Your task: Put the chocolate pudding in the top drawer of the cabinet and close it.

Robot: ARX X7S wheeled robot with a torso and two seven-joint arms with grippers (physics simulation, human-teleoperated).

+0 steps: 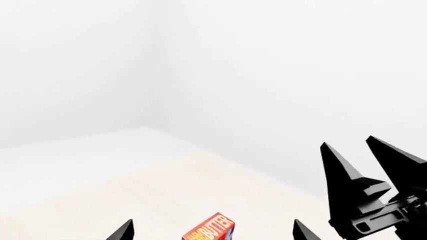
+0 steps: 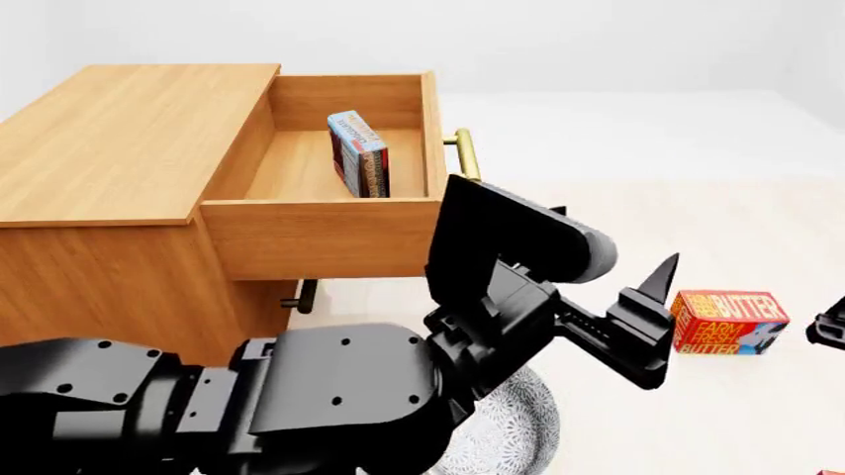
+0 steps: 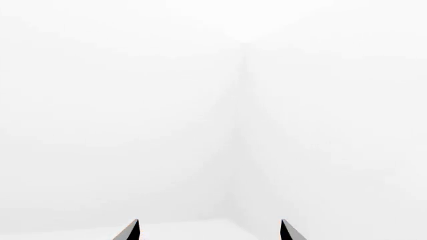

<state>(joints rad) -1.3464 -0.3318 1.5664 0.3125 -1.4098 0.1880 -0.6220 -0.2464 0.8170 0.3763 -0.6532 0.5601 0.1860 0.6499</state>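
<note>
Left gripper [image 2: 654,297], jaws parted and empty at frame centre-right; chocolate pudding [image 2: 358,153] stands in the open top drawer [image 2: 317,233], so closing by pushing its front remains.

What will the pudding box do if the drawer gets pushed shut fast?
The chocolate pudding stands on a narrow edge inside the open top drawer, so it will probably tip over. It looks like a thin, stiff carton, likely light, so it might slide too.

Left arm hides the lower drawer [image 2: 301,294] except its handle; butter box [image 1: 210,229] whole at 4 o'clock; right gripper [image 2: 828,332] cropped at 3 o'clock.
</note>
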